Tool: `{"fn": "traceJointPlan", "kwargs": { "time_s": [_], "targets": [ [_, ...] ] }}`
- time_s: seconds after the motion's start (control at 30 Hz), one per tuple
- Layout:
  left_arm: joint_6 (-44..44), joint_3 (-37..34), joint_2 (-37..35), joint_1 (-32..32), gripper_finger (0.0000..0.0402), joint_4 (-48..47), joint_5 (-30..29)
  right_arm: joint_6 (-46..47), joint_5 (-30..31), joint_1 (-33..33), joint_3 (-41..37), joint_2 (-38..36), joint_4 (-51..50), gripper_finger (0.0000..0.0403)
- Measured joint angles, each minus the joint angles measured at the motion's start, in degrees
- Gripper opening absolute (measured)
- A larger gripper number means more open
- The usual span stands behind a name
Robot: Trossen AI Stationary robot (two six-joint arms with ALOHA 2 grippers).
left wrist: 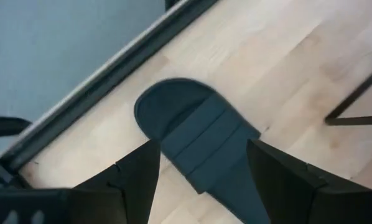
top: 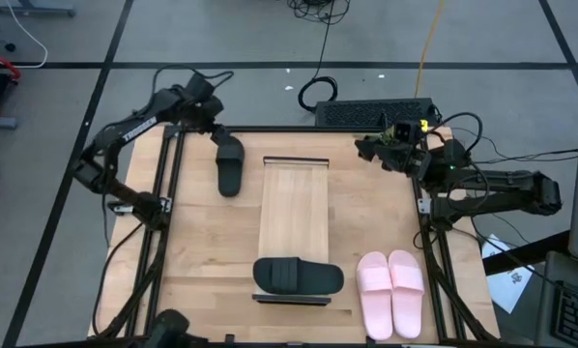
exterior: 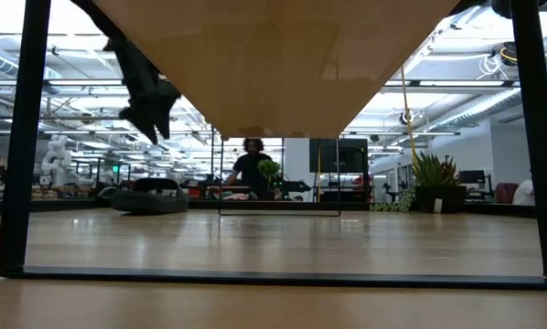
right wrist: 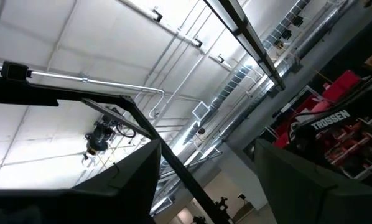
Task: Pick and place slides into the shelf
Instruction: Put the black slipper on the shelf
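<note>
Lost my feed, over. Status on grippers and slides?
Left gripper open, above black slide left of shelf. Right gripper open, parked at far right edge. Second black slide on shelf; pink pair on table. Nothing blocking.

My left wrist view cuts off the heel end of the matte black slide sandal point(left wrist: 201, 146) between my two dark fingers point(left wrist: 133, 180). In the low view, the light-wood slatted shelf board point(exterior: 273, 64) hides everything above it beyond that sandal.
</note>
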Motion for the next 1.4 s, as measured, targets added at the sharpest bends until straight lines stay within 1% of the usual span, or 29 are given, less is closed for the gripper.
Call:
{"fn": "traceJointPlan", "kwargs": {
  "time_s": [0.1, 0.2, 0.3, 0.47, 0.6, 0.77, 0.93, 1.07, 1.17, 1.4],
  "targets": [
    [2.1, 0.0, 3.9, -0.4, 0.0241, -0.8, 2.9, 0.1, 0.0, -0.7, 0.0, 0.0, 0.0, 0.0247],
    [5.4, 0.5, 7.7, -1.8, 0.0241, -2.2, 1.0, 0.7, 0.1, -1.3, 0.0, 0.2, -0.1, 0.0247],
    [9.1, 2.4, 11.4, -1.7, 0.0241, -5.1, 1.4, 1.1, 0.1, -1.3, 0.0, 0.2, -0.5, 0.0247],
    [13.9, 8.8, 18.2, -1.5, 0.0241, -8.3, 1.5, 0.8, 0.1, -1.3, 0.0, 0.2, -2.5, 0.0247],
    [16.4, 15.6, 23.6, -0.2, 0.0241, -11.6, 6.8, 0.9, 0.1, -1.3, 0.0, 0.2, -3.2, 0.0247],
    [18.6, 22.7, 29.1, 1.6, 0.0241, -17.5, 7.0, 2.0, 0.1, -1.3, 0.0, 0.2, -3.1, 0.0247],
    [21.7, 25.0, 32.1, 3.6, 0.0241, -22.3, 7.9, 2.0, 0.1, -1.3, 0.0, 0.2, -3.1, 0.0247],
    [23.1, 25.1, 32.9, 4.3, 0.0241, -22.2, 9.0, 2.0, 0.1, -1.4, 0.0, 0.2, -3.1, 0.0247],
    [25.0, 25.1, 33.2, 4.4, 0.0241, -22.6, 11.7, 2.0, 0.1, -1.4, 0.0, 0.2, -3.1, 0.0247],
    [26.8, 25.1, 33.2, 4.0, 0.0241, -22.8, 13.1, 2.1, 0.1, -1.5, 0.0, 0.2, -3.1, 0.0247]
  ]
}}
